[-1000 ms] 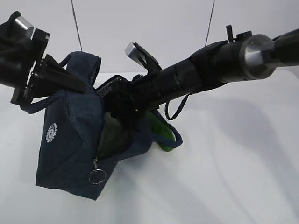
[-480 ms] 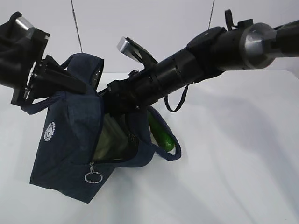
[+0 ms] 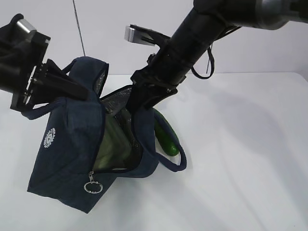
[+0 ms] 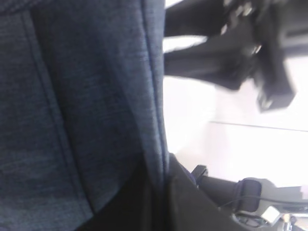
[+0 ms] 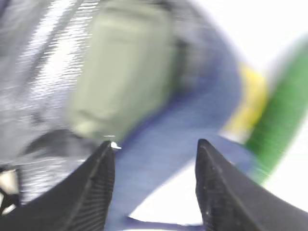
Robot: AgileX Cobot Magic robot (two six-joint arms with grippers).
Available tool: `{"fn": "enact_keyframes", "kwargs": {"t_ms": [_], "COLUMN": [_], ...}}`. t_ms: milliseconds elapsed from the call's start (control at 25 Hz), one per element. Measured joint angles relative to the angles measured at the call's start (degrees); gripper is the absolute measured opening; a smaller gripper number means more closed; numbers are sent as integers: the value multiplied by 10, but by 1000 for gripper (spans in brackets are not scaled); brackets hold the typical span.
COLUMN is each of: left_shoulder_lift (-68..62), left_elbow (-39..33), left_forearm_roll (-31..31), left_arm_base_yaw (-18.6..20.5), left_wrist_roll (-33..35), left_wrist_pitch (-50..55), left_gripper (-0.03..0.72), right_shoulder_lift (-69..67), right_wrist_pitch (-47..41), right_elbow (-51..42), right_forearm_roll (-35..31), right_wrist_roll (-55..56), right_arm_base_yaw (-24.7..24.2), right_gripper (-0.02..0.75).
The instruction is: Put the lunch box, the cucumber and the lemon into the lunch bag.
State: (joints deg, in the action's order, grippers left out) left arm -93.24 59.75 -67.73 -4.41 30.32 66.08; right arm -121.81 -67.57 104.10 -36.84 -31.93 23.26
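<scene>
The navy lunch bag (image 3: 67,154) hangs tilted, its top flap pinched in my shut left gripper (image 3: 81,89); in the left wrist view the fabric (image 4: 72,96) fills the left half of the frame. The lunch box (image 3: 111,144) with its pale green lid (image 5: 125,67) sits inside the open bag. My right gripper (image 3: 140,102) hovers just above the bag's mouth, open and empty (image 5: 156,149). The cucumber (image 3: 166,138) lies on the table against the bag's right side. The lemon (image 5: 250,103) shows blurred beside the cucumber (image 5: 284,120), hidden in the exterior view.
A silver ring pull (image 3: 93,187) dangles from the zipper at the bag's lower front. One looped handle (image 3: 175,166) hangs over the cucumber. The right arm (image 3: 202,29) slants across above the bag.
My right gripper has pulled back across the bag's mouth, leaving the lunch box inside. The bag has sagged lower. The left gripper keeps its hold.
</scene>
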Motion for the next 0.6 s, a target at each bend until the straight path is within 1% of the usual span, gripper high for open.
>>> {"fn": "enact_keyframes", "kwargs": {"t_ms": [200,400,480,600], "left_shoulder_lift": [0,0,0,0], "left_elbow": [0,0,0,1], "left_forearm_roll": [16,35,47,86], "left_arm_base_yaw": [0,13,22,33], "left_wrist_roll": [-1,-4,-12,-30], "left_wrist_pitch": [5,13,14,17], "left_gripper": [0,0,0,0], "right_shoulder_lift": [1,16,28,43], "right_wrist_pitch": [-21,-24,-25,-26], "right_elbow": [44,52,52,53], "right_forearm_roll": [58,123,150,193], "right_wrist_roll": [56,111,127,158], "right_arm_base_yaw": [0,0,0,0], "right_gripper": [390,390,390,390]}}
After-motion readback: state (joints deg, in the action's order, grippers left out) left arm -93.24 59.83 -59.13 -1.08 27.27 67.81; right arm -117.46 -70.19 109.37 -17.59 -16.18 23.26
